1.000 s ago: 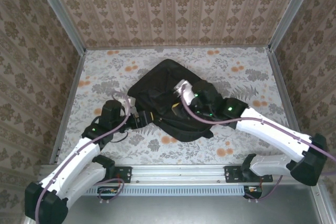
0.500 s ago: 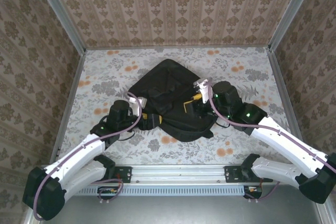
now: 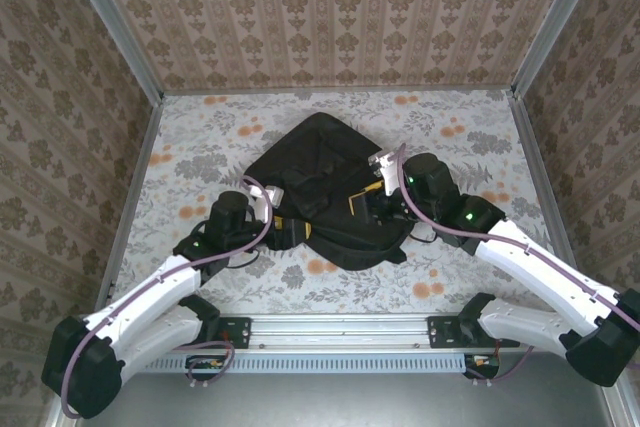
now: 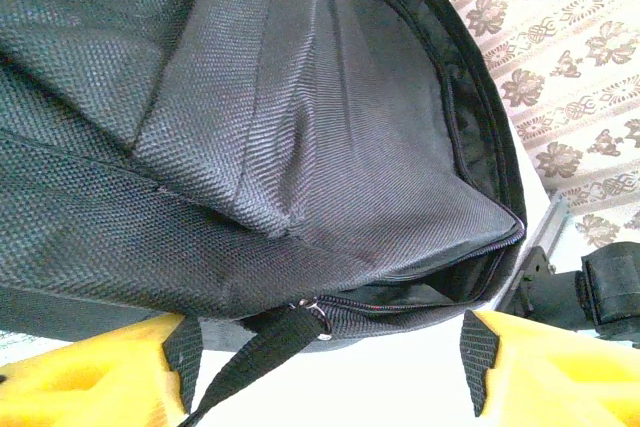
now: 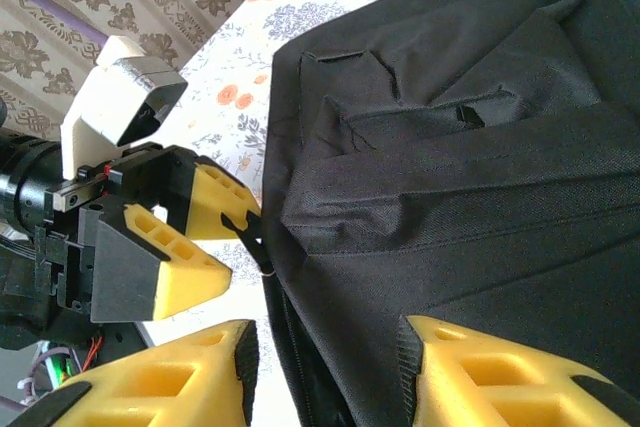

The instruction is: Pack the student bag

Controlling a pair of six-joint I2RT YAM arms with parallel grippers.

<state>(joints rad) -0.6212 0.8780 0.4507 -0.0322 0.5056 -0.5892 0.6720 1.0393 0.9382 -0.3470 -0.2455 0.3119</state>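
Gaping empty, left end effector (image 4: 326, 355) and right end effector (image 5: 328, 347) flank the creased black student bag (image 3: 315, 152).

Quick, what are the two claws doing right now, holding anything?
Left gripper: open, strap loose between its fingers.
Right gripper: open, fingers either side of the backpack edge, not clamped.

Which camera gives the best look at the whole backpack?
Top external: the student bag shows nearly whole. The left wrist view gives close-up fabric and a zipper; the right wrist view, one creased part of it.
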